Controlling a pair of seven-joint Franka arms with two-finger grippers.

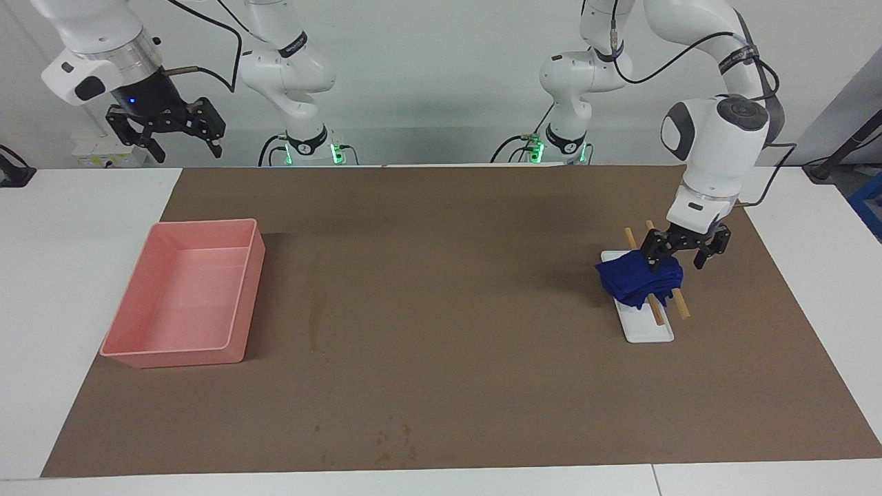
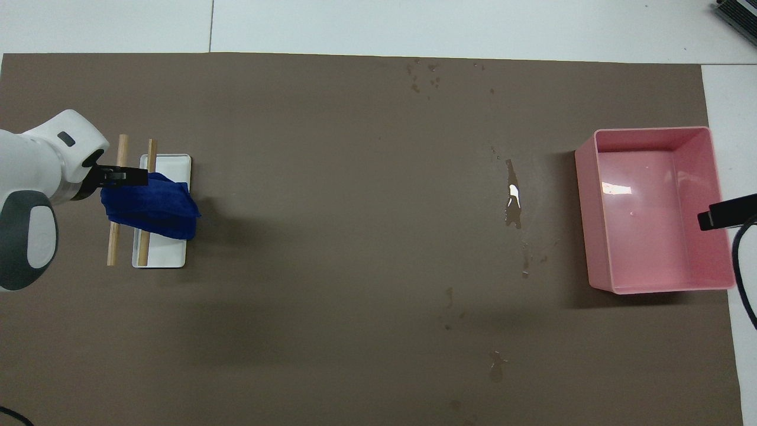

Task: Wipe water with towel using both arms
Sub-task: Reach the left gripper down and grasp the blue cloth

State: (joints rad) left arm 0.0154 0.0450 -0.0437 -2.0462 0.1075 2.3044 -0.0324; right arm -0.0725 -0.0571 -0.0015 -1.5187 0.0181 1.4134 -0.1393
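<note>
The navy towel lies bunched across two wooden sticks on a white tray, toward the left arm's end of the table. My left gripper hangs open, low over the towel's edge that lies farthest from the robots. Neither finger is against the folds and nothing is gripped. The water is a thin streak on the brown mat beside the pink bin. My right gripper waits open, raised high at the right arm's end.
A pink bin stands at the right arm's end of the mat. A cluster of small dark blotches marks the mat's edge farthest from the robots. Smaller spots dot the mat near the streak.
</note>
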